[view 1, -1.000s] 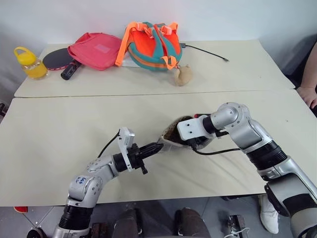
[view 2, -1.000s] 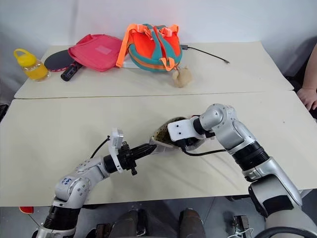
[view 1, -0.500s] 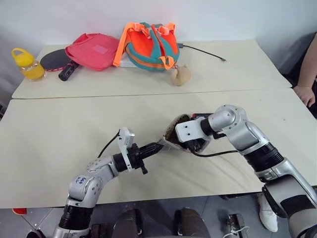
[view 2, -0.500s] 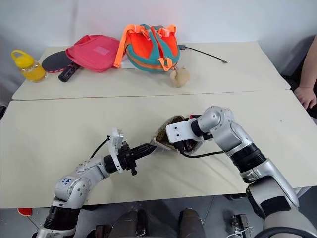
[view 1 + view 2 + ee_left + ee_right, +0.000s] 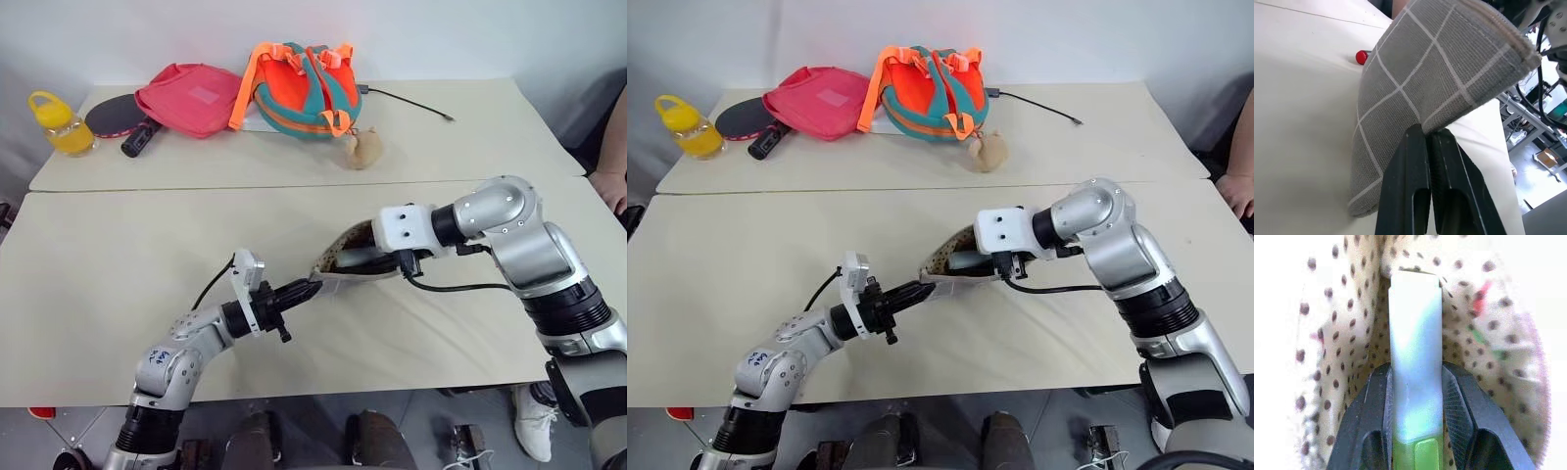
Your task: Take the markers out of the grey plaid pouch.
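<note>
The right gripper squeezes the green marker, which points straight into the pouch. The left gripper pinches the pouch's edge, fingers together.

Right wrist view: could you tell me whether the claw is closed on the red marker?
No, the right claw grips the pale mint green marker inside the pouch's speckled lining.

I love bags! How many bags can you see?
3. A pink bag on the far table, an orange-and-teal backpack right beside it, and a grey pouch at the near table. None seem hidden.
</note>
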